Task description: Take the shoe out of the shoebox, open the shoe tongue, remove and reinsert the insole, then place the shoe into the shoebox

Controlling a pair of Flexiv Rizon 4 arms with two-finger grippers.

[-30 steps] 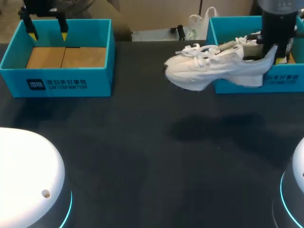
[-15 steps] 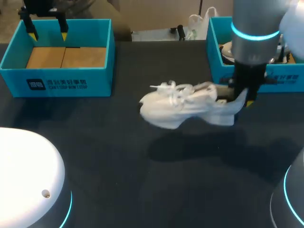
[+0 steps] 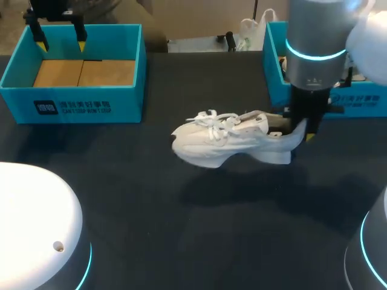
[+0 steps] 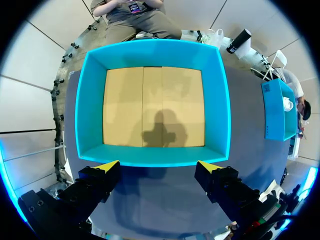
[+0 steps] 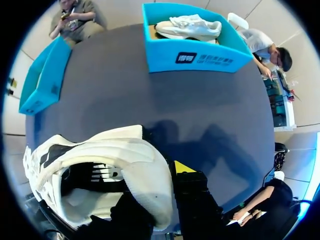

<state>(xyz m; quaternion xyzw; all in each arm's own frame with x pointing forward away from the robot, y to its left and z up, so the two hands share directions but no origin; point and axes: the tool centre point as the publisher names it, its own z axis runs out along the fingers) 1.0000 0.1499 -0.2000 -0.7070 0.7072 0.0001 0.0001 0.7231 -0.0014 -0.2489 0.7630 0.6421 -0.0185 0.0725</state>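
A white laced shoe (image 3: 227, 144) hangs well above the dark table with its toe to the left. My right gripper (image 3: 302, 129) is shut on its heel. In the right wrist view one yellow-tipped finger (image 5: 183, 169) is outside the heel collar of the shoe (image 5: 100, 165) and the other is inside. Behind it stands the turquoise shoebox (image 3: 361, 101), and a second white shoe (image 5: 189, 26) lies in that shoebox (image 5: 200, 57). My left gripper (image 3: 58, 37) is open over the near side of the left turquoise box (image 3: 84, 106), nothing between its fingers (image 4: 107, 166).
The left box (image 4: 90, 100) has a bare cardboard floor and holds nothing. Two white arm bases occupy the near corners of the table (image 3: 181, 241). A white bag (image 3: 251, 29) lies at the far edge between the boxes.
My right arm has carried the shoe out from over the right shoebox, leftward and down toward the middle of the table. The left arm has not moved.
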